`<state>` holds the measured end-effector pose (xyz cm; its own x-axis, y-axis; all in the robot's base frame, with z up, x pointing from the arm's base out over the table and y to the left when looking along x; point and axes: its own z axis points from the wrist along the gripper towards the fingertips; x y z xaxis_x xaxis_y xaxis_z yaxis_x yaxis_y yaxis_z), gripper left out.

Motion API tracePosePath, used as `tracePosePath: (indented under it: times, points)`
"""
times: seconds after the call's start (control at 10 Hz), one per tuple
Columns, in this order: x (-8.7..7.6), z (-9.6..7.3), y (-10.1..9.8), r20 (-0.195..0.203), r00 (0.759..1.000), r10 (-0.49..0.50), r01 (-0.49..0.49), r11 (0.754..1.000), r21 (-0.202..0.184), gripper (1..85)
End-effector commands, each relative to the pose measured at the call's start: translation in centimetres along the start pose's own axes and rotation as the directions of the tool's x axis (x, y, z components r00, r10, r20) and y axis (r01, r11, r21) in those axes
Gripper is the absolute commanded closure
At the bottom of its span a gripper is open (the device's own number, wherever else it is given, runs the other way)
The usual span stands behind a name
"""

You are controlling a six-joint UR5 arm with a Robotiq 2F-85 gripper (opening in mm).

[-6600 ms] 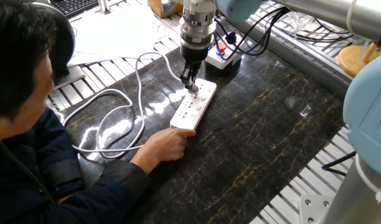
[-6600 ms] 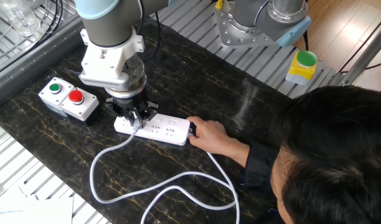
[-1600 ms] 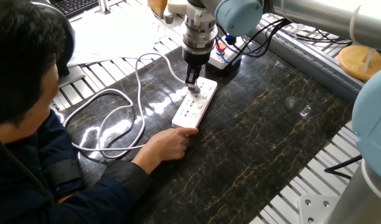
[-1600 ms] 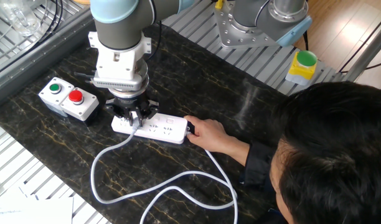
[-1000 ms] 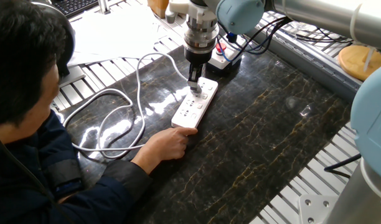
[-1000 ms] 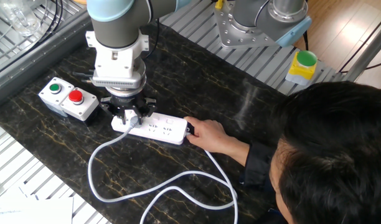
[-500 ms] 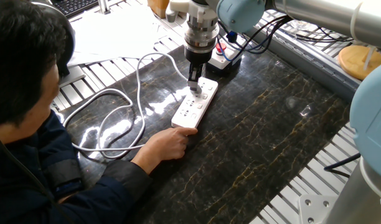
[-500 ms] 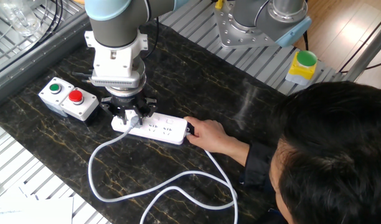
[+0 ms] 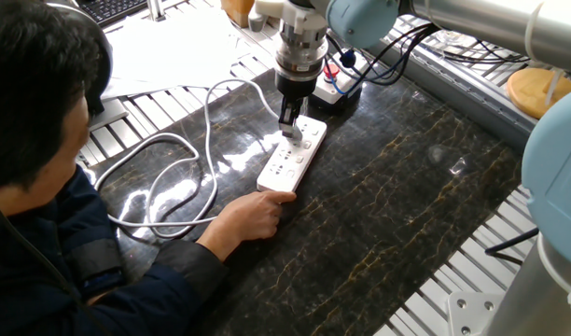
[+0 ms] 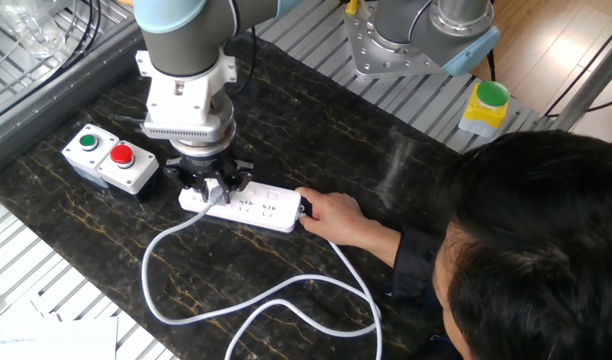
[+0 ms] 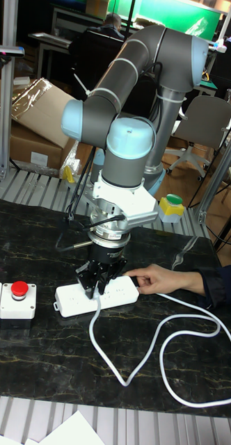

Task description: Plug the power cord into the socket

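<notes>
The socket [image 9: 291, 159] [image 10: 254, 208] [image 11: 72, 297] is a flat white power strip lying on the dark marble table. My gripper [image 9: 287, 127] [image 10: 215, 194] [image 11: 96, 288] stands upright over the strip's end nearest the button box. Its fingers are around the small white plug of the power cord [image 9: 207, 119] [image 10: 182, 316] [image 11: 172, 399]. The plug's tip is down at the strip's outlet holes, and I cannot tell how deep it sits. The white cable runs from the plug in loops across the table.
A person's hand [image 9: 252, 215] [image 10: 329, 211] [image 11: 154, 278] holds the strip's other end, with head and arm close by. A grey box with red and green buttons [image 10: 110, 158] [image 11: 12, 300] sits beside the strip. Black cables [image 9: 388, 47] trail behind the arm. A yellow and green button [image 10: 484, 106] stands at the table's edge.
Since 6.6 s ago the gripper has turned about its wrist while staying over the same end of the strip. The cord's loop has shifted slightly. Over the last second the fingers have opened slightly.
</notes>
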<state>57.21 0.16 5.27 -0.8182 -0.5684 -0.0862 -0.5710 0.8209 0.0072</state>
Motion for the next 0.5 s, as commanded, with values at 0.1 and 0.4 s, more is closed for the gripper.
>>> tracePosePath:
  times: [0.1, 0.4]
  points:
    - [-0.28, -0.14, -0.24, 0.020, 1.000, 0.014, -0.014, 1.000, -0.008, 61.0]
    - [-0.68, 0.32, -0.75, 0.050, 0.999, -0.002, 0.002, 1.000, 0.001, 69.0]
